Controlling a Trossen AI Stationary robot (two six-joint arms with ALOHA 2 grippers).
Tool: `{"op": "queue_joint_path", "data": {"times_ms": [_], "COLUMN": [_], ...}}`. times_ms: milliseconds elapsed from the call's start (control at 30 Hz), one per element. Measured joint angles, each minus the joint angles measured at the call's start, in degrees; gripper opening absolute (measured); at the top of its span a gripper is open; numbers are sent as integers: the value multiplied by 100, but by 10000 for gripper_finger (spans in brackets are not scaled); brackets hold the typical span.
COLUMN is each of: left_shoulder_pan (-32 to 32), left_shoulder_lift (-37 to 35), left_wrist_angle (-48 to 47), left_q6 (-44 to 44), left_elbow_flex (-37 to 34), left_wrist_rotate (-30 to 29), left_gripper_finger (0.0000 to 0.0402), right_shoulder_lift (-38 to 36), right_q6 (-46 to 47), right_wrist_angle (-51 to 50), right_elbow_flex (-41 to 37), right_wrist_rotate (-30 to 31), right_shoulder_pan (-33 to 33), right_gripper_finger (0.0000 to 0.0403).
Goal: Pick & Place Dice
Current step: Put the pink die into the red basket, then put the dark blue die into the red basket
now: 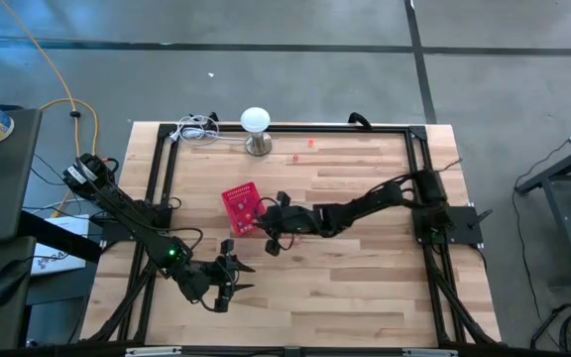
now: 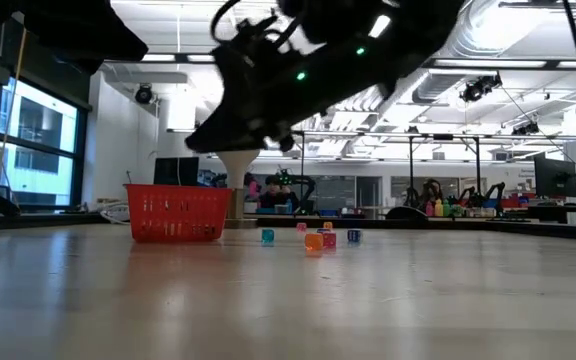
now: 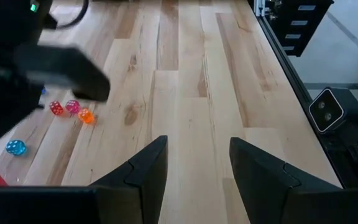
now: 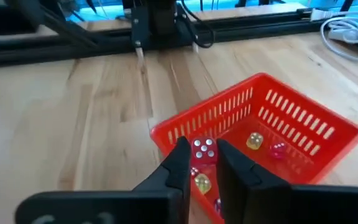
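My right gripper [image 4: 204, 157] is shut on a red die [image 4: 204, 149] with white pips, just beside the near corner of the red mesh basket [image 4: 260, 118]. It reaches in from the table's right side [image 1: 266, 216]. Inside the basket lie a yellow die [image 4: 254, 141], a pink die [image 4: 278, 149] and another yellow die [image 4: 201, 182]. Several dice rest on the table: red [image 3: 56, 108], pink [image 3: 72, 106], orange [image 3: 86, 116] and blue [image 3: 15, 147]. My left gripper [image 3: 197, 168] waits open near the table's front left [image 1: 228, 286], nothing between its fingers. My right gripper pinches the red die by two opposite faces [image 4: 197, 149] between its two fingertips. The fingers slant down from the table's right side toward the basket. The die is lifted clear of the table, its pipped face toward the wrist camera.
A white ball on a metal stand [image 1: 255, 123] and a bundle of cables [image 1: 196, 129] sit at the table's far edge. Two small dice [image 1: 310, 142] lie near the far edge. A black frame [image 1: 419, 169] runs around the table. Bare wood spreads across the near right.
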Motion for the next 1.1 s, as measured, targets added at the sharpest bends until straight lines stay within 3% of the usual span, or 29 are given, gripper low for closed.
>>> {"op": "queue_joint_path", "data": {"times_ms": [267,633,800,933,1100], "left_shoulder_pan": [-31,-30,-41,-70,-64], "left_shoulder_lift": [0,0,0,0,5], "left_wrist_angle": [-20,-44,-48,-69,-105], "left_q6": [2,15,5,1,2], "left_elbow_flex": [0,-1,0,-7,-7], "left_wrist_rotate": [20,18,49,95,92], "left_gripper_finger": [166,166,166,166,166], "right_shoulder_lift": [278,30,-734,-1150,-1287], "right_q6": [-42,-500,312,1727,3077], "right_wrist_angle": [-77,-408,-2627,-4402,-5854], "right_elbow_flex": [216,221,234,230,221], "right_wrist_rotate": [17,99,667,771,853], "right_shoulder_pan": [-133,-113,150,393,813], "right_gripper_finger": [113,199,201,194,188]}}
